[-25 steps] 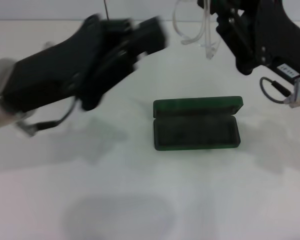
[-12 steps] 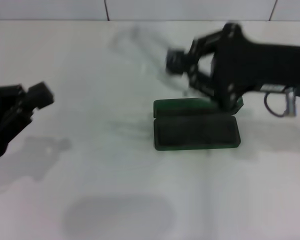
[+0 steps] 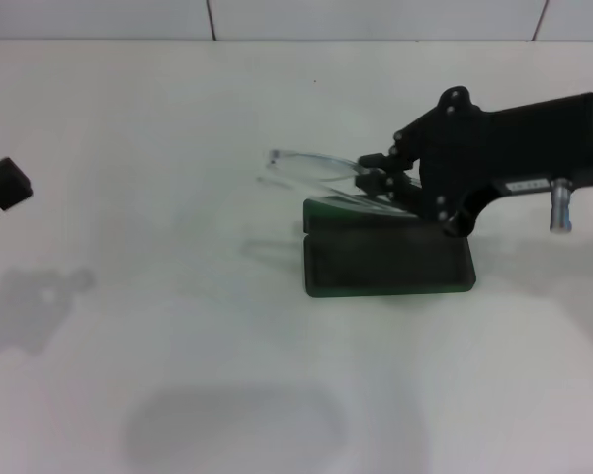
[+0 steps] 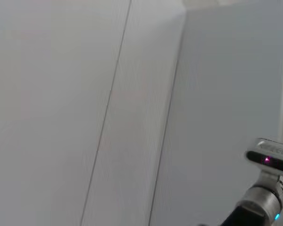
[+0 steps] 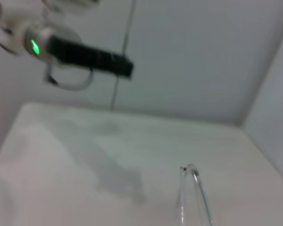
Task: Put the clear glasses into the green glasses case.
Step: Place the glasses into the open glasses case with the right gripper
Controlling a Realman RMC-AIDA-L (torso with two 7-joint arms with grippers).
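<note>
R tool [image 3: 376,180] gripping 1 clear glasses [image 3: 311,166] over 1 green glasses case [image 3: 387,265]

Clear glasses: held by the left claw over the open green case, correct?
Wrong arm. The head view shows the right claw holding the clear glasses over the open green glasses case; the left claw is off at the table's left edge.

White table [image 3: 178,375] under soft light — pale panelled wall [image 3: 376,18] behind.
</note>
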